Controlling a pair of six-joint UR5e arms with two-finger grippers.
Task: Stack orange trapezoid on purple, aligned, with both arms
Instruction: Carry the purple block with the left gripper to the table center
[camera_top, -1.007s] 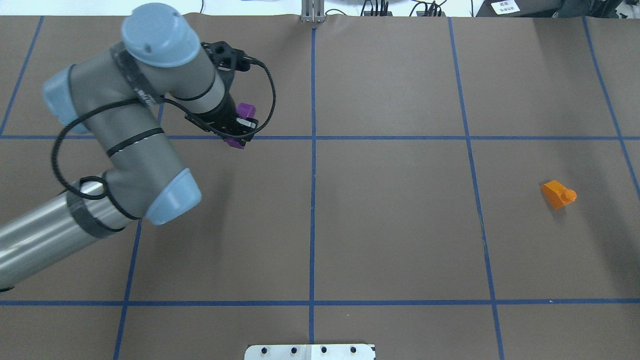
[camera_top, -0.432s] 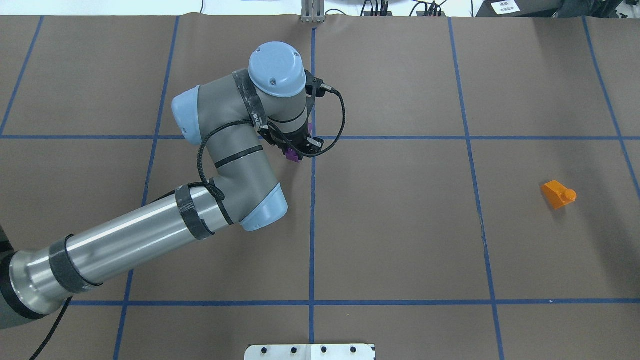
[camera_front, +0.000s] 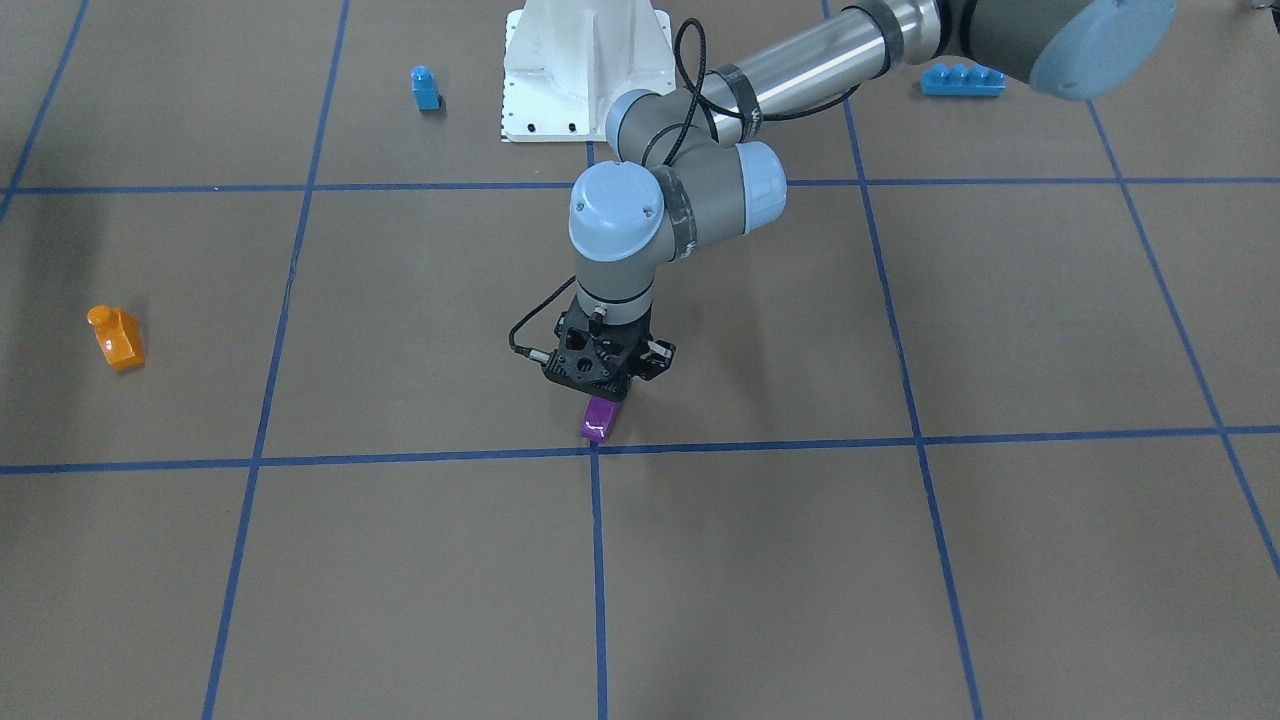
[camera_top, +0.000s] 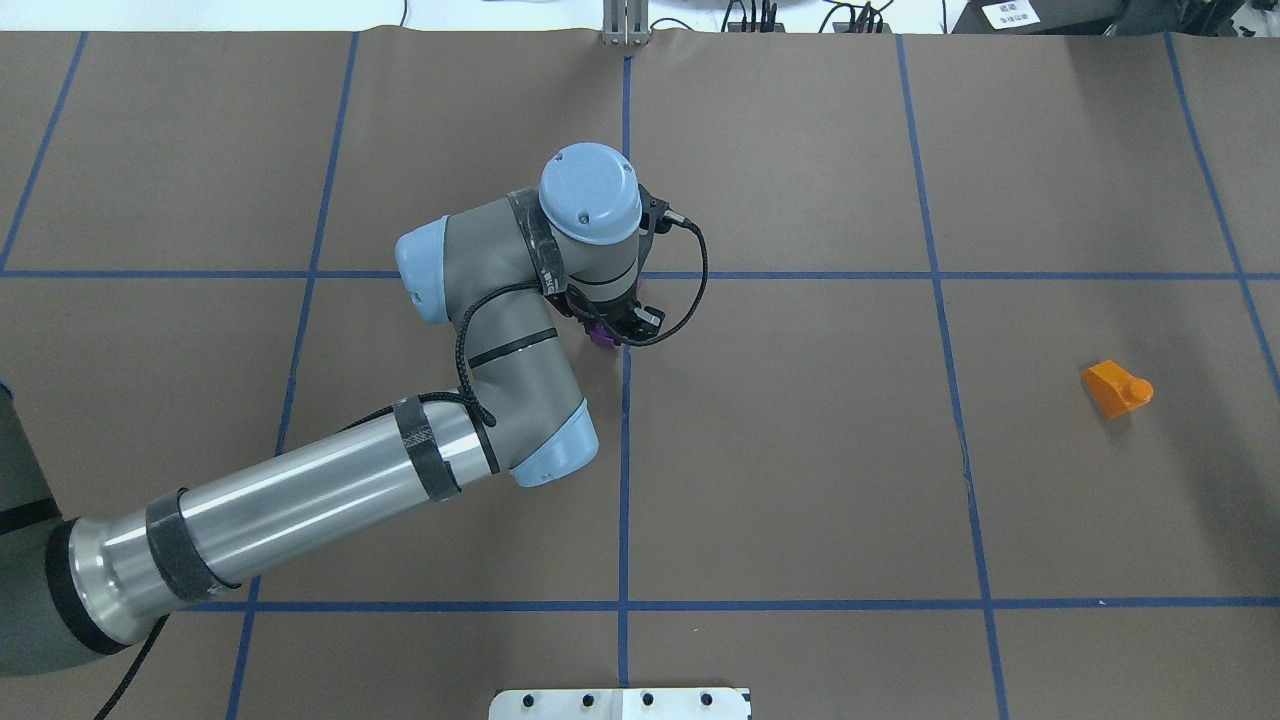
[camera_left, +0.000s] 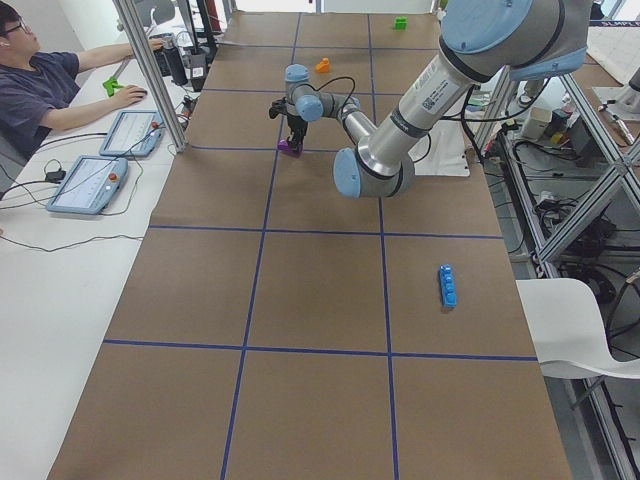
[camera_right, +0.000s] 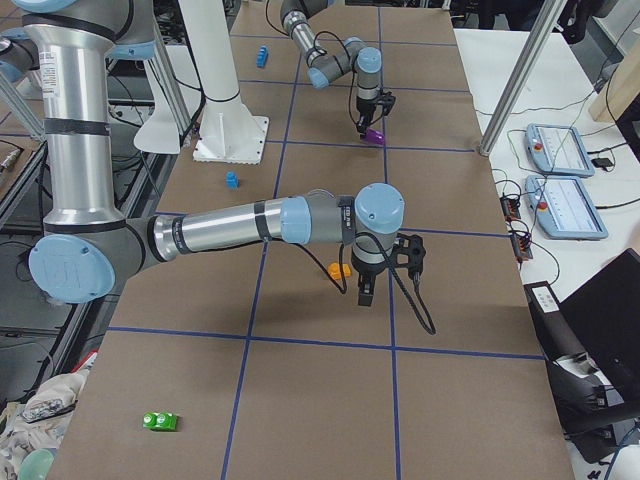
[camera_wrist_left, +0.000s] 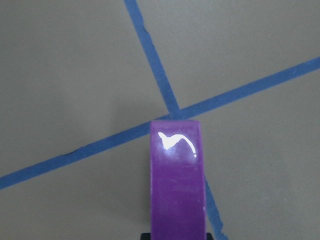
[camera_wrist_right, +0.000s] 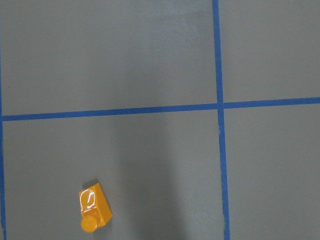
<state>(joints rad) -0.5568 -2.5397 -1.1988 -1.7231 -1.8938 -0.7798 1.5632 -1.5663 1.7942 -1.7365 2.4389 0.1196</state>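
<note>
Clamped small glossy purple plastic brick (camera_front: 600, 421) in black two-finger left gripper (camera_front: 604, 398), over blue tape crossing (camera_wrist_left: 175, 111). Saw small glossy orange plastic trapezoid brick (camera_top: 1115, 388) well apart on brown table (camera_top: 800, 450), near black right gripper (camera_right: 366, 292); could not tell its opening.

Brown table (camera_top: 800, 450) with blue tape grid (camera_top: 624, 500), small blue brick (camera_front: 425, 88), long blue brick (camera_front: 962, 80), white base (camera_front: 585, 70)
</note>
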